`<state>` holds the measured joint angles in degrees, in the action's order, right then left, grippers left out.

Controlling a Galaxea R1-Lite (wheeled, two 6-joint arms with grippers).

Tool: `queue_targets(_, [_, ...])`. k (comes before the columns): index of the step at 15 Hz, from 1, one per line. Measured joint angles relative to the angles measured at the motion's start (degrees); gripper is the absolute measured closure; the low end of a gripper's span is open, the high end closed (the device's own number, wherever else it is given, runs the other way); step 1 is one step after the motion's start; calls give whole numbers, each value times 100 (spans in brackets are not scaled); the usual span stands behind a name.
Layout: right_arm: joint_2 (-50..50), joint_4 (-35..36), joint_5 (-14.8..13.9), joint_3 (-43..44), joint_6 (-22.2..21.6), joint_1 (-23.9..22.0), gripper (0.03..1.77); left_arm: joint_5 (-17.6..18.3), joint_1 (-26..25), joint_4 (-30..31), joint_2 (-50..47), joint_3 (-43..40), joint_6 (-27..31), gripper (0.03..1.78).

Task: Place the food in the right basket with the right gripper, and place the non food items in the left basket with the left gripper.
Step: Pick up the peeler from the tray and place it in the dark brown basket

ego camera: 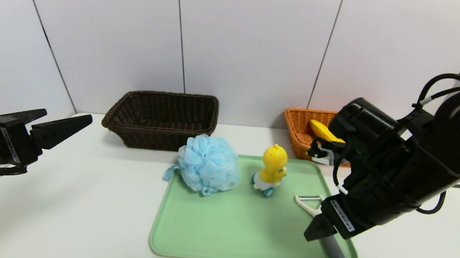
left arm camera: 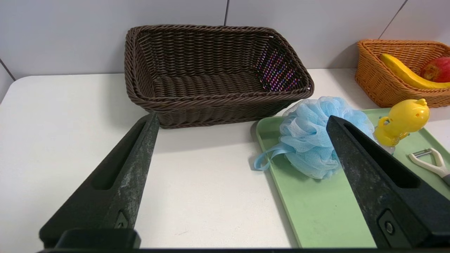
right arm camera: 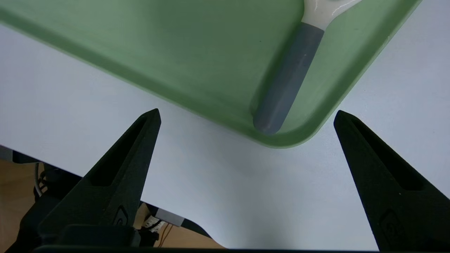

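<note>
The banana (left arm camera: 404,73) and the red-yellow apple (left arm camera: 436,69) lie in the orange basket (ego camera: 300,130); my right arm hides the apple in the head view. On the green tray (ego camera: 238,228) sit the blue sponge (ego camera: 208,164), the yellow duck (ego camera: 272,167) and the peeler (ego camera: 329,245). The dark brown basket (ego camera: 161,119) holds nothing. My right gripper (ego camera: 315,233) is open above the tray's near right corner, over the peeler's grey handle (right arm camera: 291,80). Far to the left my left gripper (ego camera: 66,118) hangs open over the table, pointing toward the dark brown basket.
The white table (ego camera: 64,198) ends at a wall just behind both baskets. Its near edge shows under my right gripper (right arm camera: 246,112), with floor and cables beyond. The sponge's ribbon loop (left arm camera: 267,160) hangs over the tray's left rim.
</note>
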<state>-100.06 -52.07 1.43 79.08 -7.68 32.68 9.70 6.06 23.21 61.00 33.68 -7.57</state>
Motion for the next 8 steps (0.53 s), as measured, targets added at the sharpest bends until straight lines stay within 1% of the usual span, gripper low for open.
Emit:
queue_targets(4, [-140,601,-22,-444,2,-124,10,-1,0,0,0,-1,-15,12])
queue_targets(8, [-317,847,-17,-616,0,-144,10,-1,-5,2,0,-15,-17,12])
